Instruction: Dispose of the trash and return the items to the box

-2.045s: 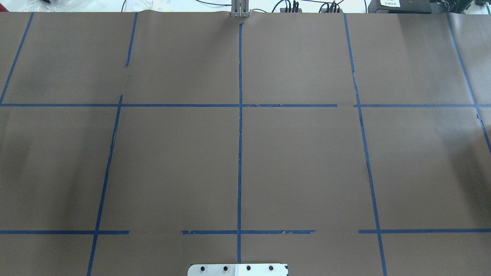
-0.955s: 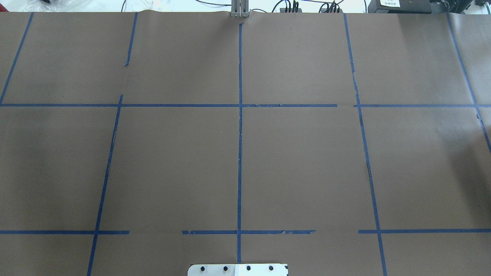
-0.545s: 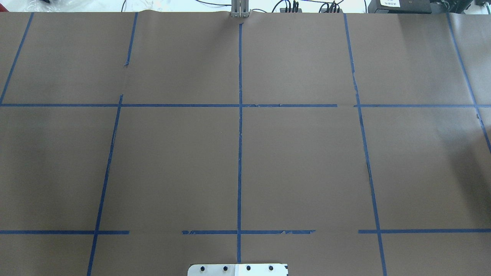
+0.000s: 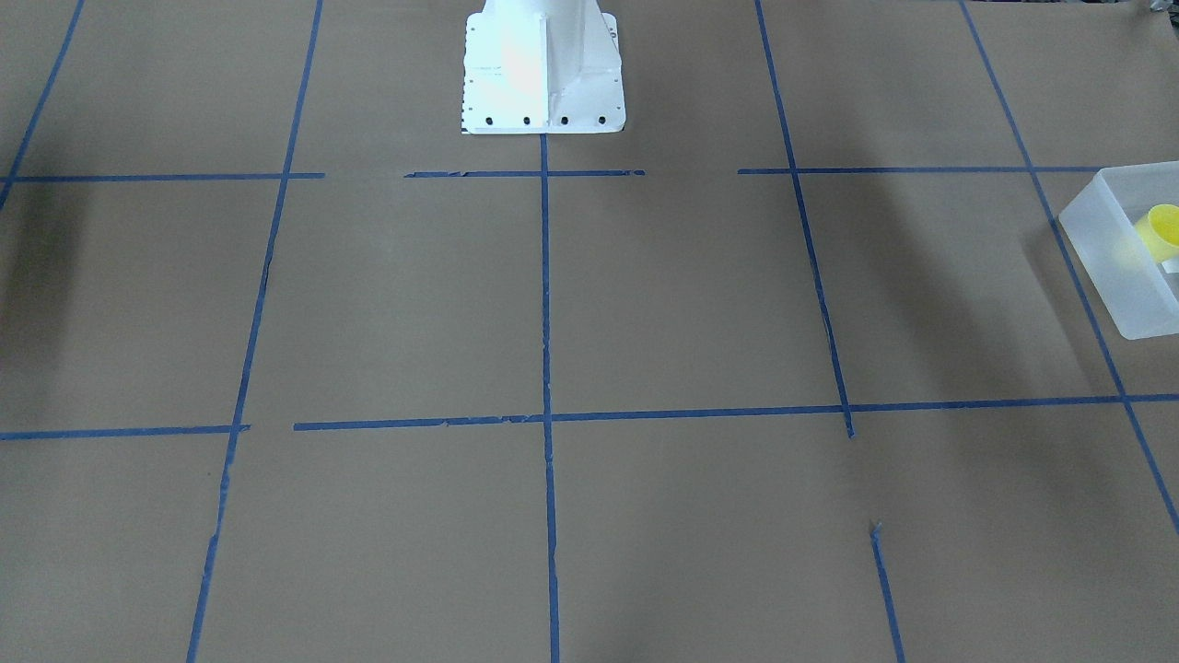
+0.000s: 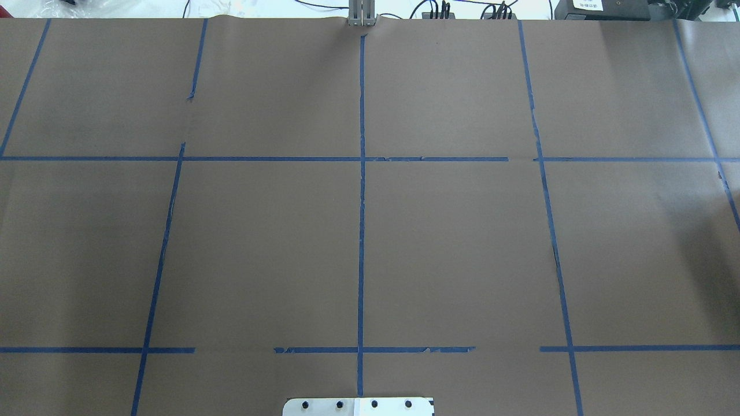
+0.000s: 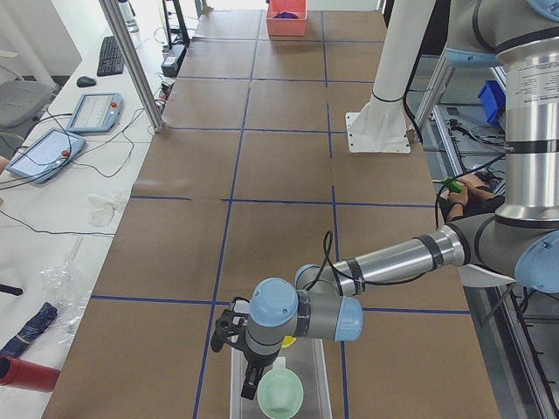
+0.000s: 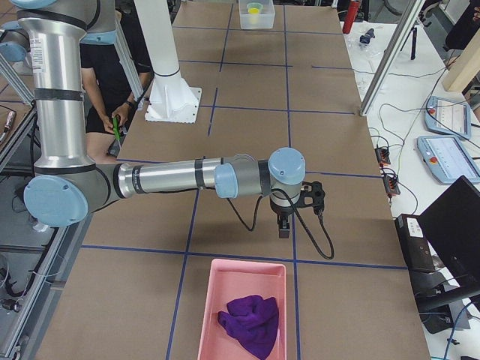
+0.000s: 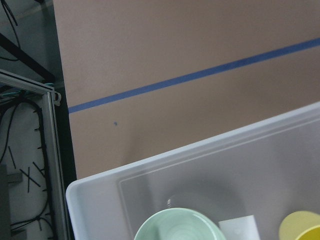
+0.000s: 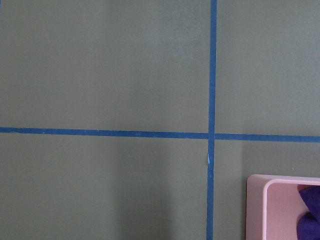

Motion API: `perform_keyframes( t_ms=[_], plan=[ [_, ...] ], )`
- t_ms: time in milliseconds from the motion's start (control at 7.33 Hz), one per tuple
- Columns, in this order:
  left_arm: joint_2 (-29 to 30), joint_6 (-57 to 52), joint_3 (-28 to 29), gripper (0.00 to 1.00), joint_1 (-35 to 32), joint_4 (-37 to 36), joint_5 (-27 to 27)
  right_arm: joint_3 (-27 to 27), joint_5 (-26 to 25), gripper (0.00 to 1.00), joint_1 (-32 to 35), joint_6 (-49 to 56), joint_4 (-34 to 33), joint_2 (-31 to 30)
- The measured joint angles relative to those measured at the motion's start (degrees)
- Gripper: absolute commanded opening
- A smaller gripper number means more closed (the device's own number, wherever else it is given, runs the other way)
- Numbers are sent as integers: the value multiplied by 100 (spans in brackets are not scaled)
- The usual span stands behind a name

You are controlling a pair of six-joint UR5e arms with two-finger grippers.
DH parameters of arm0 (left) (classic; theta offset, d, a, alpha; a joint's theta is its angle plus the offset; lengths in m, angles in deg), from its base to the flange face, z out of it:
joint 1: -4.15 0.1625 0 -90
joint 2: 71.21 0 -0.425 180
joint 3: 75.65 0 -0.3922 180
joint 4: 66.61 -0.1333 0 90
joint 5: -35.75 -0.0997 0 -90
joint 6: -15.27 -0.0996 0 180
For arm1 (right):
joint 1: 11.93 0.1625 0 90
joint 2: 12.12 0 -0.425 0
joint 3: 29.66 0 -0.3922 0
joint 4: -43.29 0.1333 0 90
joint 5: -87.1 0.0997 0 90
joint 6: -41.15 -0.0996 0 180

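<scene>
- The left gripper [image 6: 248, 382] hangs over the box [image 8: 200, 145]. A bowl [image 8: 177, 225] and a cup [image 8: 302, 227] stand below it, with low walls around them.
- Past the box wall lies open table [image 5: 260, 242].
- The right gripper [image 7: 283, 227] hangs over bare table.
- A pink bin [image 7: 247, 262] holding a cloth [image 7: 251, 322] sits near it, towards the table's end.

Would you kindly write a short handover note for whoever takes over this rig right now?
Left gripper: above the box; whether the jaws are open cannot be told.
Right gripper: over bare mat near the pink tray; jaws likewise unclear.
Cup and bowl lie in the box; a purple cloth lies in the tray.
Left: probably nothing; no loose item shows on the mat.
</scene>
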Motion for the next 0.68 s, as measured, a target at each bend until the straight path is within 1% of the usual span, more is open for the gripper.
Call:
perform_keyframes(
  t_ms=[273, 409, 682],
  plan=[
    [47, 450, -1014, 100, 81, -1109, 390, 0, 6, 100, 0, 0, 3, 0],
    [53, 580, -1285, 100, 279, -1345, 586, 2, 7, 100, 0, 0, 3, -3],
    [56, 887, -1510, 100, 728, -1446, 767, 3, 7, 100, 0, -5, 3, -6]
  ],
)
